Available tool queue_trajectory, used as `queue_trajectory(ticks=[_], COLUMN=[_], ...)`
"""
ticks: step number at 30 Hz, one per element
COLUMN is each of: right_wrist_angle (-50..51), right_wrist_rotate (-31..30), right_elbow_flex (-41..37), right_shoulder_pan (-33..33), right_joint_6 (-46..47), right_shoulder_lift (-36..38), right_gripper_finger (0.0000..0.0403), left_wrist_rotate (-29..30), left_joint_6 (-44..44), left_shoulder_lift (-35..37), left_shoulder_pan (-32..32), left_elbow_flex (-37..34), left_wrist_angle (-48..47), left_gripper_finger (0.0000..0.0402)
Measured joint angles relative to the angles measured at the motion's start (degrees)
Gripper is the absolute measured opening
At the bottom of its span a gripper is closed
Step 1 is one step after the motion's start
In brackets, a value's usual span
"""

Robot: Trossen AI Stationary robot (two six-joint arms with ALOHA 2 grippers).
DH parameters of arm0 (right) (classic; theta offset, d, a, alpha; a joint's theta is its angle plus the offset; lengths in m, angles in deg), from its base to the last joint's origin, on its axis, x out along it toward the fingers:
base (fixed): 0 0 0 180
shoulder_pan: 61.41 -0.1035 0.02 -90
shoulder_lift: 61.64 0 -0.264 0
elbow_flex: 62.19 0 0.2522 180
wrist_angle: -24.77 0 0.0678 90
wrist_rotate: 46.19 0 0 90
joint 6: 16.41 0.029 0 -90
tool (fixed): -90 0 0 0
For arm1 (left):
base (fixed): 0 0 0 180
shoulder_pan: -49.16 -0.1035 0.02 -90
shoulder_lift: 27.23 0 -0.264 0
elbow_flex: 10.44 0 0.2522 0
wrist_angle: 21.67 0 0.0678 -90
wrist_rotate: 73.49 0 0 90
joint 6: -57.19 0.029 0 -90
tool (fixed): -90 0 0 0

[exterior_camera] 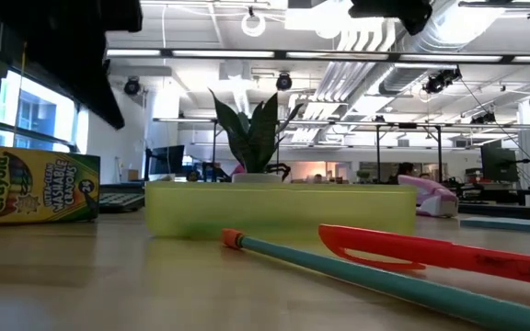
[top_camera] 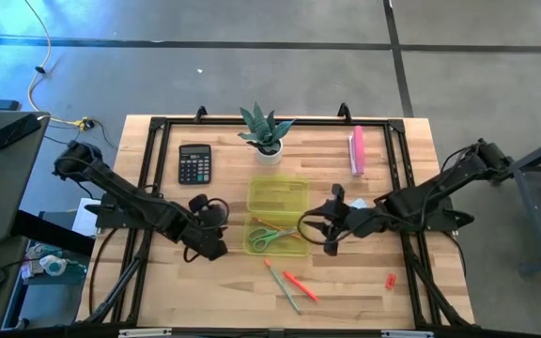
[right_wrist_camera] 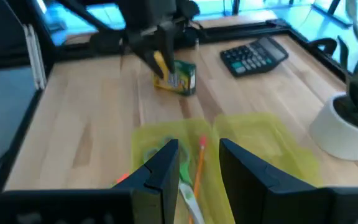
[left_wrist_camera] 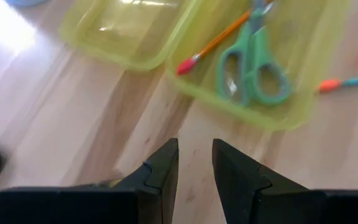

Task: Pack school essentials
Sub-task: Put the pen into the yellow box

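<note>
1. The wooden table (top_camera: 158, 291) carries everything, with both arms reaching inward from its sides.
2. The left gripper (top_camera: 209, 246) hovers just left of the yellow-green case; its fingers (left_wrist_camera: 163, 171) stand slightly parted with only bare wood between them.
3. The right gripper (top_camera: 330, 225) hangs at the case's right edge, its fingers (right_wrist_camera: 163, 168) a little apart and empty.
4. The yellow-green case (top_camera: 277, 197) lies open, two trays one behind the other, mid-table.
5. A potted plant (top_camera: 267, 136) stands behind the case, a black calculator (top_camera: 194, 163) to its left.
6. The yellow crayon box (right_wrist_camera: 178, 77) sits near the left arm.
7. The green-handled scissors (left_wrist_camera: 252, 62) and thin wooden pencil (left_wrist_camera: 216, 42) lie in the nearer tray.
8. The orange and green pens (top_camera: 294, 286) lie in front of the case.
9. The tiny red piece (top_camera: 391, 280) lies alone toward the front right.
</note>
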Motion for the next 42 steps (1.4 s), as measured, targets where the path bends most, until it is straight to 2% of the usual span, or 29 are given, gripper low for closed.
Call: queue_trajectory(ticks=[3, 10, 23, 34, 42], right_wrist_angle=[1.1, 12.7, 22.4, 30.5, 32.3], right_wrist_rotate=[0.0, 0.9, 18.5, 20.0, 23.0], right_elbow_flex=[3.1, 12.2, 19.8, 33.0, 34.7], right_shoulder_pan=[-0.7, -1.7, -4.1, -5.9, -5.7], right_joint_6=[-0.2, 3.5, 25.2, 28.4, 32.8], right_shoulder_lift=[-3.2, -12.4, -25.6, -34.9, -40.4], right_gripper_finger=[0.0105, 0.0105, 0.0105, 0.0105, 0.0105], left_wrist_rotate=[0.2, 0.2, -2.7, -5.9, -7.0], left_joint_6=[-1.2, -0.3, 2.4, 7.5, 8.5], left_shoulder_lift=[0.0, 0.0, 0.0, 0.0, 0.0], left_shoulder_pan=[0.1, 0.0, -3.0, -6.1, -6.1], left_elbow_flex=[-1.2, -1.4, -1.3, -1.3, -1.3], left_wrist_angle=[1.4, 3.4, 4.5, 5.7, 5.8], left_gripper_finger=[0.0089, 0.0089, 0.0089, 0.0089, 0.0089])
